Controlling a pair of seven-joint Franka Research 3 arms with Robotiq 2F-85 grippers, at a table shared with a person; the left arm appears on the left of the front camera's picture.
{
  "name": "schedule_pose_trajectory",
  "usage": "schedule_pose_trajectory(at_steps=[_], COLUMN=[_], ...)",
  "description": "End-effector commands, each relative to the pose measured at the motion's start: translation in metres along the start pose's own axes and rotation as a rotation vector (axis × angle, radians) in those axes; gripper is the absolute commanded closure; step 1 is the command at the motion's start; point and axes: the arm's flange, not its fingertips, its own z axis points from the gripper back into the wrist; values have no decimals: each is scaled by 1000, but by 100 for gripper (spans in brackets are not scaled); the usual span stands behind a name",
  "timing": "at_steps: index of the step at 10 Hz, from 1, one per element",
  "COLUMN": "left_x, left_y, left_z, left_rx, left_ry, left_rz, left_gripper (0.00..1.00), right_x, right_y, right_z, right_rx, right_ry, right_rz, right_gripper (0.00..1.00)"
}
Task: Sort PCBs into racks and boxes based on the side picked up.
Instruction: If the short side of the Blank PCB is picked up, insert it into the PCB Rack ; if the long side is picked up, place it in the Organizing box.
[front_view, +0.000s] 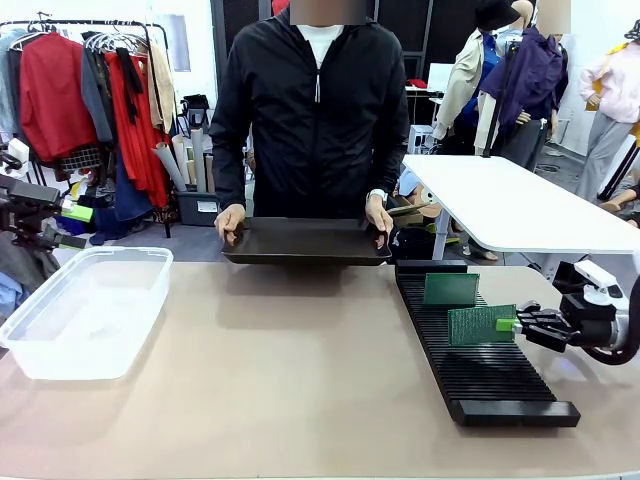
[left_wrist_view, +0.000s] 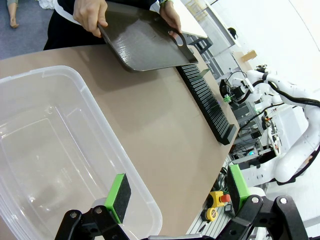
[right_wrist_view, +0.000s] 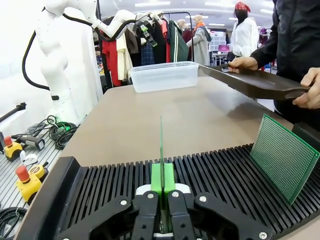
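A: Starting big: lying under everything, a smooth matte tan table (front_view: 300, 380). Sitting at its left end, a clear translucent box (front_view: 85, 310), rounded corners, rimmed, glossy.

B: And stretching along the right side, a long black ribbed rack (front_view: 480, 360), narrow parallel slots running across its width.

A: Being held at the far edge, tilted, a dark flat shallow tray (front_view: 305, 242) with a handle cut-out, one hand (front_view: 230, 222) gripping its left end and another hand (front_view: 379, 216) its right.

B: Standing upright in a far slot of the rack, a thin green PCB (front_view: 451, 289), fine dotted grid showing in the right wrist view.

A: Being pinched edge-on over the rack's middle, a second PCB (front_view: 481, 325), also green and dotted.

B: Clamping that second PCB tight, the right gripper (right_wrist_view: 161, 192), green pads pressing flat on both faces.

A: Hovering over the box's near rim, the left gripper (left_wrist_view: 177, 192), black fingers spread wide, green pads apart, gripping nothing.
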Motion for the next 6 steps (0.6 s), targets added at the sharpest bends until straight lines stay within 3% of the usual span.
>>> schedule_pose_trajectory(at_steps=[1,6], left_x=[1,1], left_y=[-2,-2], left_z=[1,1], left_rx=[0,0], left_ry=[0,0], left_rz=[3,3], left_gripper=[0,0], right_x=[-1,-6], right_y=[-8,-10], right_z=[-4,-4], right_rx=[-9,-12], right_ry=[-7,-8], right_rz=[14,7], right_gripper=[100,100])
